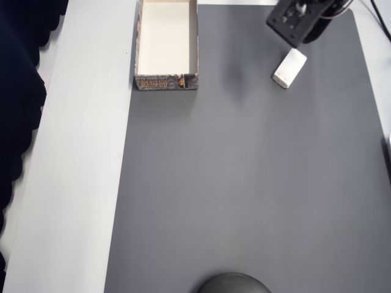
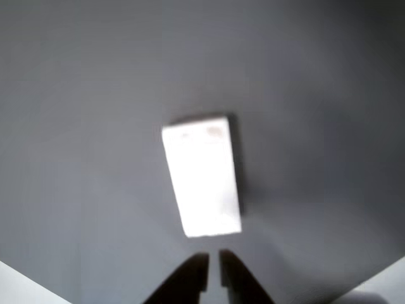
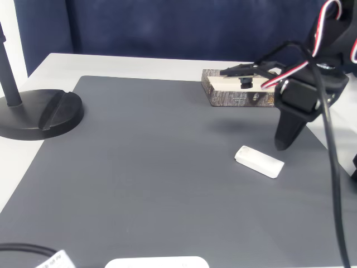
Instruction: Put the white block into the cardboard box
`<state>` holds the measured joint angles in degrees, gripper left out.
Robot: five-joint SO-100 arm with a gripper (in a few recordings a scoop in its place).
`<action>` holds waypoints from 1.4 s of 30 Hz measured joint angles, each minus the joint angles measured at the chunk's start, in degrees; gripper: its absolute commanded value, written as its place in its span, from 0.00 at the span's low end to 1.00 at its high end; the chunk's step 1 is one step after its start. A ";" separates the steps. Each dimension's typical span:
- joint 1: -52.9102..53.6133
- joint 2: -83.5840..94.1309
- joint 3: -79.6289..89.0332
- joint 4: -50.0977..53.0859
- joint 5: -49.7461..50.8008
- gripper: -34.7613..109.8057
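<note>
The white block [image 1: 289, 68] lies flat on the grey mat [image 1: 244, 183], at the right in the overhead view, tilted on a diagonal. My gripper [image 2: 214, 273] hangs just behind it with its two dark fingers almost touching and nothing between them. In the wrist view the block [image 2: 202, 180] sits right ahead of the fingertips. The fixed view shows the gripper [image 3: 283, 142] above the mat just beyond the block [image 3: 259, 161], apart from it. The cardboard box [image 1: 166, 81], cream inside with patterned brown sides, stands empty at the mat's top edge, well left of the block.
A black round stand base [image 3: 39, 114] sits at the left of the mat in the fixed view. Red, white and black cables [image 3: 329, 111] hang along the arm. White tabletop [image 1: 79, 152] borders the mat on the left.
</note>
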<state>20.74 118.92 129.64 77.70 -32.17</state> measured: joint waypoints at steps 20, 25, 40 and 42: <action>3.34 -11.25 -10.37 3.52 17.58 0.23; 3.69 -11.25 -10.37 3.60 20.83 0.23; 3.69 -11.25 -10.37 1.93 20.13 0.40; 3.69 -11.25 -10.37 1.76 20.13 0.41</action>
<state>24.43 107.67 119.27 79.45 -12.04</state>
